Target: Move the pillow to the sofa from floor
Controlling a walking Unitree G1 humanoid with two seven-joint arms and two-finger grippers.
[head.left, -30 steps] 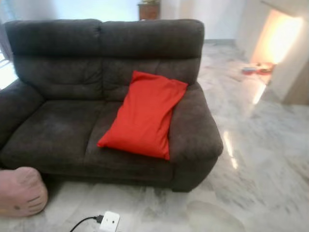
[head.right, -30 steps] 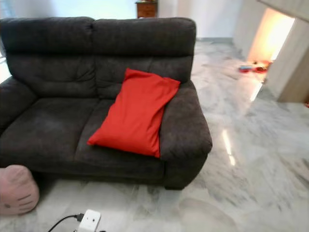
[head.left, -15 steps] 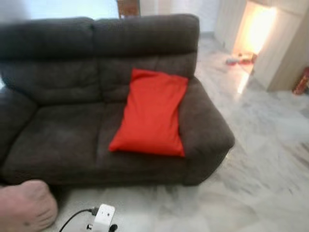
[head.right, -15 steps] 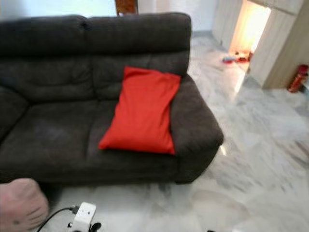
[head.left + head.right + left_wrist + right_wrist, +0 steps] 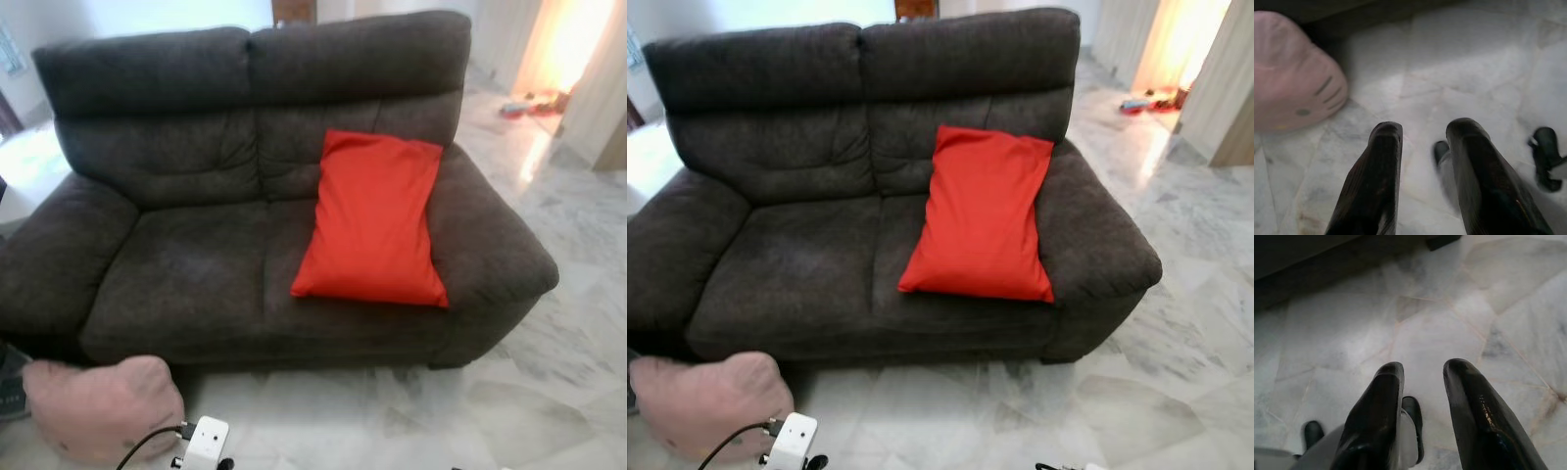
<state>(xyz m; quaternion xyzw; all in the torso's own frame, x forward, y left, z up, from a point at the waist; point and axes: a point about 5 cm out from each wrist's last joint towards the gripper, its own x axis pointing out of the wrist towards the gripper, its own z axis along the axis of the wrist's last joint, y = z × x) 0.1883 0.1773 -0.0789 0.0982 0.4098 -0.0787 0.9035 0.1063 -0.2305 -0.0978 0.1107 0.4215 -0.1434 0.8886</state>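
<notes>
A pink pillow [image 5: 103, 406] with a cat face lies on the marble floor at the front left foot of the dark grey sofa [image 5: 206, 264]. It also appears in the left wrist view as the pink pillow [image 5: 1293, 88], ahead of my left gripper [image 5: 1422, 134], which is open and holds nothing. A red pillow [image 5: 375, 220] leans on the sofa's right seat against the armrest. My right gripper [image 5: 1422, 369] hangs open over bare floor.
The white piece with a black cable is part of my left gripper arm, above the floor beside the pink pillow. Marble floor [image 5: 578, 352] stretches to the right toward a lit doorway [image 5: 558, 49]. The sofa's left seat [image 5: 186, 274] is bare.
The whole picture has shifted, so the camera has turned left; the sofa now sits more centred and the pink pillow shows more fully at lower left. The things themselves have not moved.
</notes>
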